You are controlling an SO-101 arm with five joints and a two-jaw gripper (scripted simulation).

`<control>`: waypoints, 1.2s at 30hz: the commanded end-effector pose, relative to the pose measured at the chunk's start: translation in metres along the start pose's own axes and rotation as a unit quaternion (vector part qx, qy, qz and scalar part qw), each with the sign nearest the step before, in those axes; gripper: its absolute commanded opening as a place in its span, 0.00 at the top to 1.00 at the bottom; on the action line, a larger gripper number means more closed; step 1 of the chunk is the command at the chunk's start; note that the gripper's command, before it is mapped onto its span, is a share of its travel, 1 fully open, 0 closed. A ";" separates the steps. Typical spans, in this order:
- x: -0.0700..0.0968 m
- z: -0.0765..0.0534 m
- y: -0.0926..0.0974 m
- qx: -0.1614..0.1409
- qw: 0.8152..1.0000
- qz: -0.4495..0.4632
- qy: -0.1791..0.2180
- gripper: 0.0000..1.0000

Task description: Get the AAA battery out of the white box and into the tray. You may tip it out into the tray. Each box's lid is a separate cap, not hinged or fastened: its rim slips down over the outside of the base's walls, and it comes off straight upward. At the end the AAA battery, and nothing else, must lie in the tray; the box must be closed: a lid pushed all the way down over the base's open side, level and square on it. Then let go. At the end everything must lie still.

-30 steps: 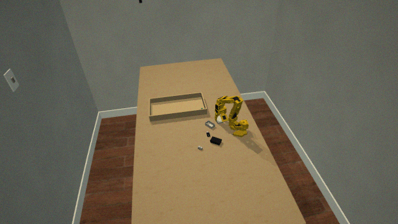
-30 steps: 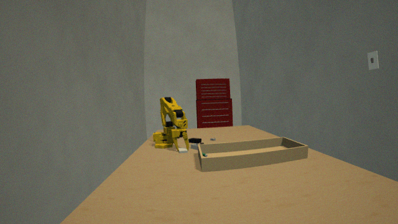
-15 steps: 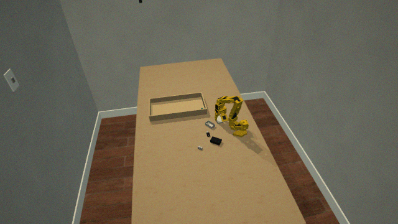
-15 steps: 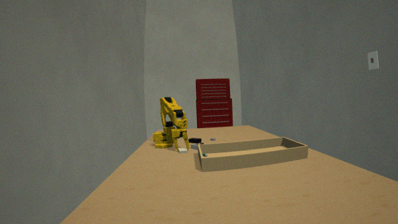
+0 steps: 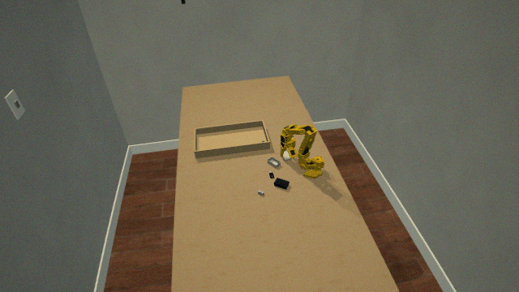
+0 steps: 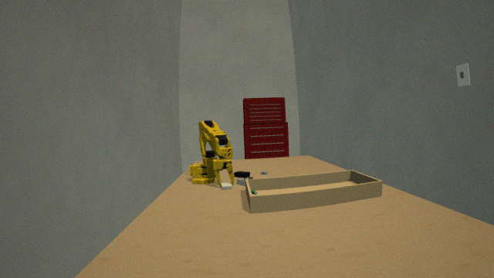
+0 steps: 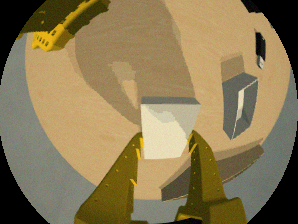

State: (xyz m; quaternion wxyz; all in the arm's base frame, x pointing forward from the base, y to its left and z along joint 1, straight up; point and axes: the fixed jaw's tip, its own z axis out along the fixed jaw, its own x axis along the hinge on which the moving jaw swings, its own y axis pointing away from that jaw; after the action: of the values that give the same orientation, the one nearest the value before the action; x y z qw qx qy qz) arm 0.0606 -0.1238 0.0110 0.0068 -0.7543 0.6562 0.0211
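Note:
My gripper [image 5: 286, 156] is shut on a small white box piece [image 7: 168, 128], which looks like the white lid. It holds it at or just above the table top, right of the tray's near right corner; it also shows in the exterior view [image 6: 226, 185]. An open grey-white box base [image 5: 274, 162] lies just beside it, and the wrist view [image 7: 240, 104] shows it to the right of the fingers. The brown tray [image 5: 231, 139] holds one small green thing [image 5: 263, 141] [image 6: 253, 191] in its right corner, likely the AAA battery.
A black box [image 5: 281, 183] lies in front of the arm's base [image 5: 312, 165]. A small black piece [image 5: 271, 174] and a small grey piece [image 5: 260, 193] lie loose nearby. The table's right edge is close behind the arm.

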 end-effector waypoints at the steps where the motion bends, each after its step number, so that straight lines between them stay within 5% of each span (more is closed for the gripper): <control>1: 0.007 -0.011 -0.002 0.009 1.000 -0.001 0.020 0.80; 15: 0.006 -0.043 -0.001 0.009 1.000 -0.001 0.020 0.80; 36: 0.003 -0.056 0.000 0.009 1.000 -0.001 0.020 0.80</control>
State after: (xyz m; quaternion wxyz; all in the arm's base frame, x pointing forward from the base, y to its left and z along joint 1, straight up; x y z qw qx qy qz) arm 0.0606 -0.1238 0.0586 0.0079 -0.7542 0.6561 0.0240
